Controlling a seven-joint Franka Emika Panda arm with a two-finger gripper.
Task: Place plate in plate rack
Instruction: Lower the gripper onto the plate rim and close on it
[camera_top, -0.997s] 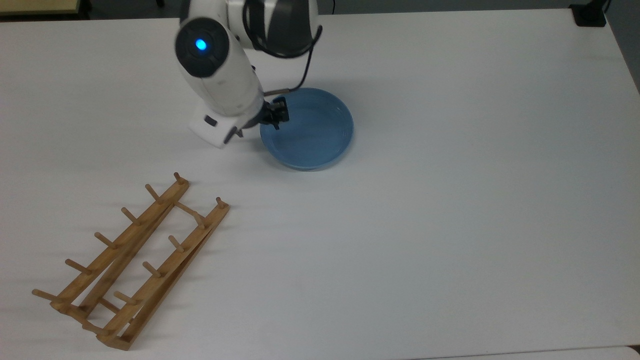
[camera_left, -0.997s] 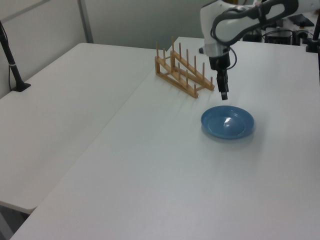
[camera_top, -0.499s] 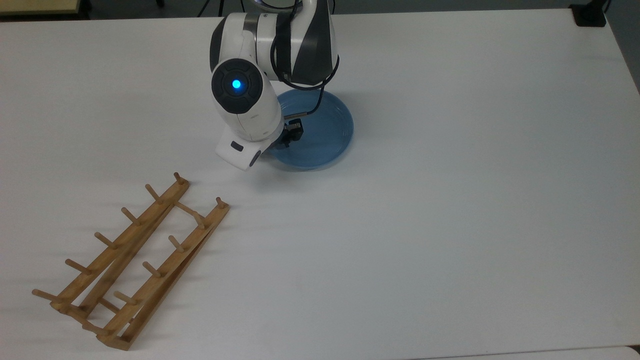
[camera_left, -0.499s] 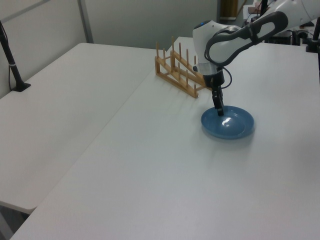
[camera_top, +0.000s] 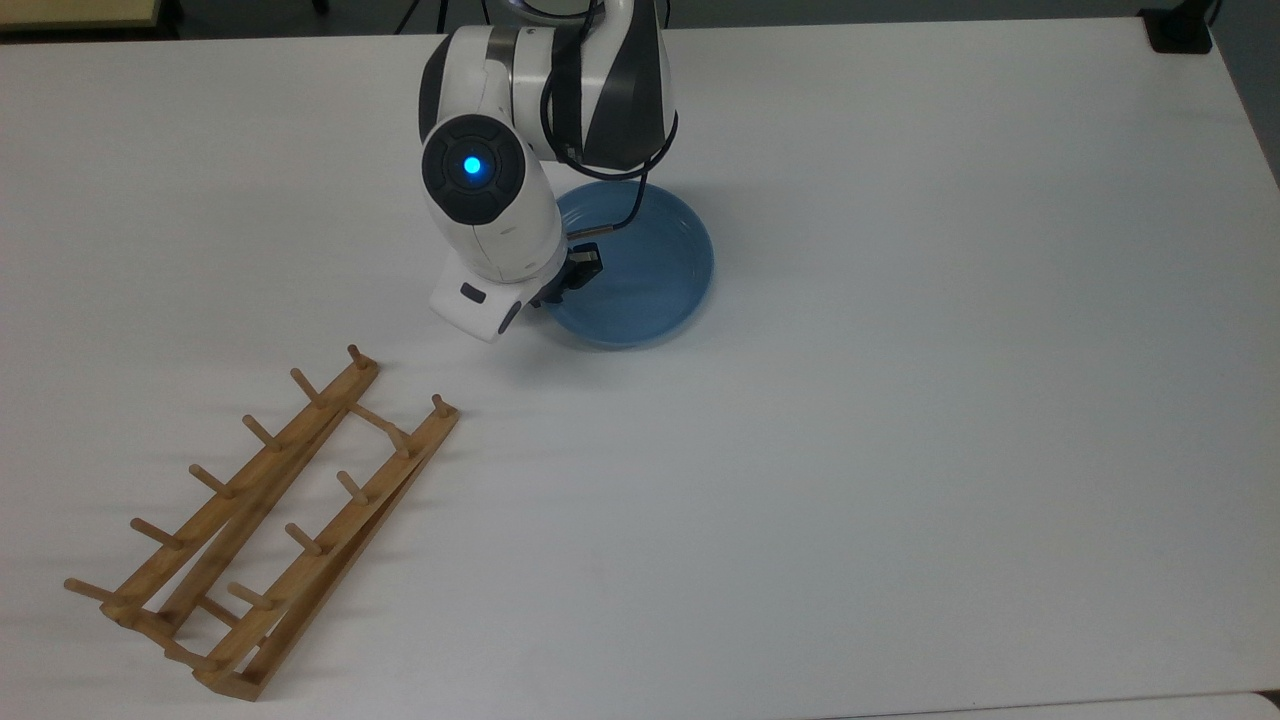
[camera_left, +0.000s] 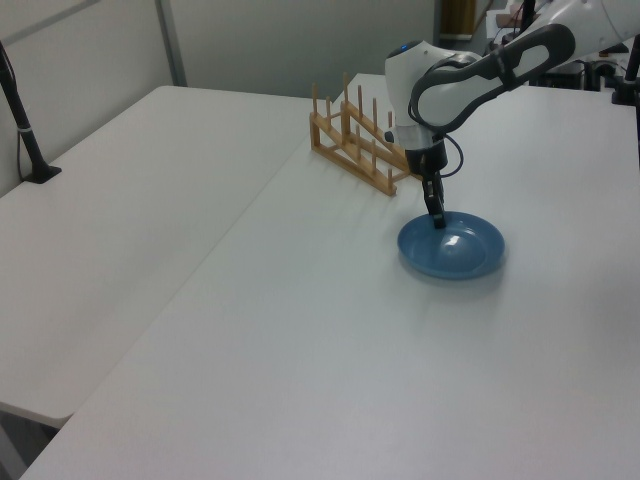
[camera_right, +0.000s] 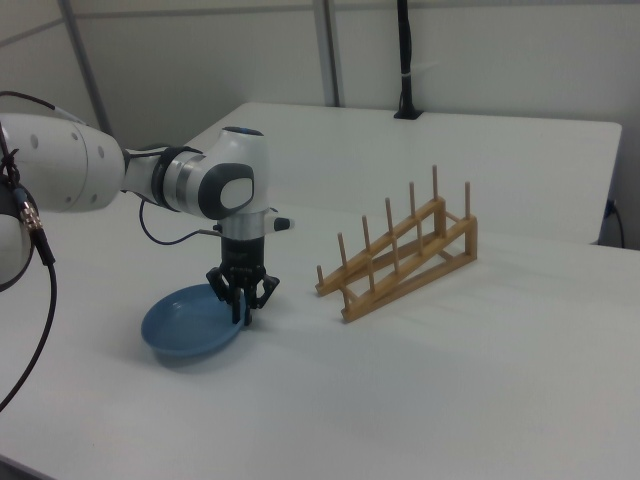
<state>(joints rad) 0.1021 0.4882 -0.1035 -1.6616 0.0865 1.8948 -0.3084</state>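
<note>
Your end effector (camera_right: 241, 312) is closing on the rim of the plate (camera_top: 645, 265), which has shifted slightly on the desk (camera_top: 900, 400) since half a second ago; likely the grasp is being set; the plate rack (camera_top: 262, 525) waits well apart near the desk's corner.

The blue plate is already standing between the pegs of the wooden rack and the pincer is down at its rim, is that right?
Not quite. The plate lies on the table, apart from the rack, as the right view shows. The pincer is indeed down at its rim.
</note>
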